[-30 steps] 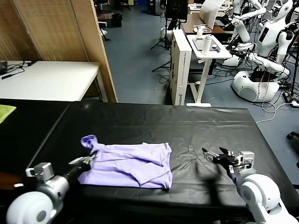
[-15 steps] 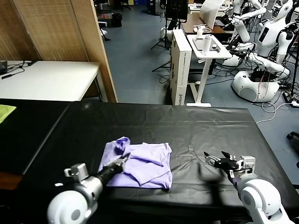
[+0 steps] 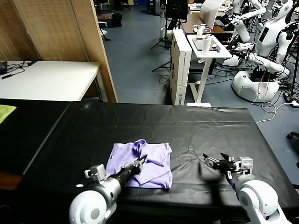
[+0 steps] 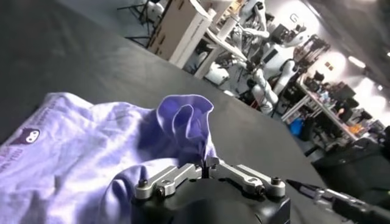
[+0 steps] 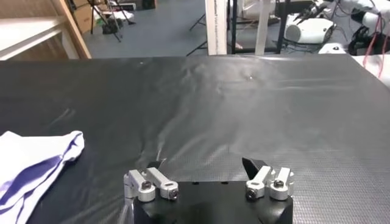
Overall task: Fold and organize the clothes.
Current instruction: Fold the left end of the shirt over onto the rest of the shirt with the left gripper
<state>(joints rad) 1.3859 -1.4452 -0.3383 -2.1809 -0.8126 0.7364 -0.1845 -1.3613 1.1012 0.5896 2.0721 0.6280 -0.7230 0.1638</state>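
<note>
1. The T-shirt is pale purple and lies mostly flat, in a rough rectangle, on the black bench, a bit left of the middle in the lower part of the head view.
2. A fold of the shirt sticks up in a little hump near its top edge.
3. In the left wrist view, a small dark print shows on the shirt at the left edge of the frame.
4. The left gripper is on the shirt, and its fingers are clenched on a piece of the cloth.
5. The right gripper is at the lower right of the head view, over bare bench, well apart from the shirt.
6. Its fingers are spread and hold nothing.
7. A yellow-green cloth peeks in at the far left edge.
</note>
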